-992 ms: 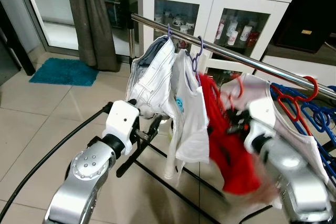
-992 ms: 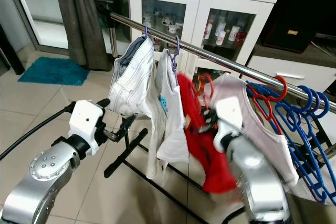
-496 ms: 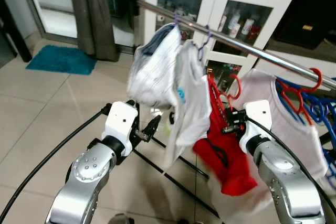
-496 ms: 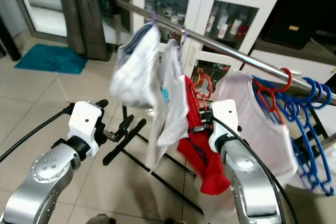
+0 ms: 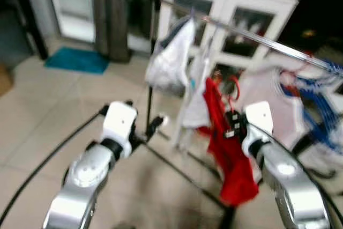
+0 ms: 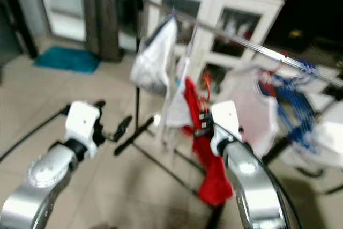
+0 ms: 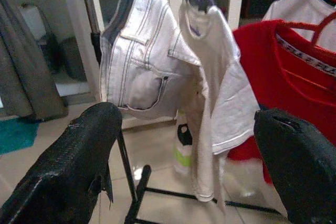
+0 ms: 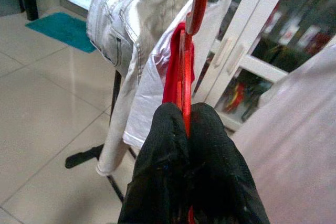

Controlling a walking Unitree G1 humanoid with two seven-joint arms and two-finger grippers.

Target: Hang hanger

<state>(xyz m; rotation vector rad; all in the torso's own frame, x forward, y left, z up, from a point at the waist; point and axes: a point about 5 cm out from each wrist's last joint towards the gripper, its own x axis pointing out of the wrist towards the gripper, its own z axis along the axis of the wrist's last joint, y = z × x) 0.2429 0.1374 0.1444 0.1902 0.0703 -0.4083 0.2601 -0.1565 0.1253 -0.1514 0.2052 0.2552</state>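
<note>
My right gripper (image 8: 185,121) is shut on a red hanger (image 8: 188,72) that carries a red shirt (image 5: 228,148). The shirt hangs below the steel rail (image 5: 257,38) of the clothes rack, off the rail, between a white T-shirt (image 7: 218,93) on a purple hanger and a pale pink shirt (image 5: 265,92). A white denim garment (image 7: 144,61) hangs at the rail's left end. My left gripper (image 7: 184,145) is open and held out low in front of the rack, with nothing between its fingers (image 7: 79,156). Both eye views are blurred.
Blue hangers (image 5: 321,105) crowd the rail's right end. A white glass-door cabinet (image 5: 236,9) stands behind the rack. The rack's black foot bars (image 5: 177,170) run across the tiled floor. A teal mat (image 5: 75,60) and a grey curtain (image 5: 110,14) lie at the left.
The camera has pulled back from the rack, which looks smaller and farther. The red shirt on its hanger stays in my right gripper, below the rail.
</note>
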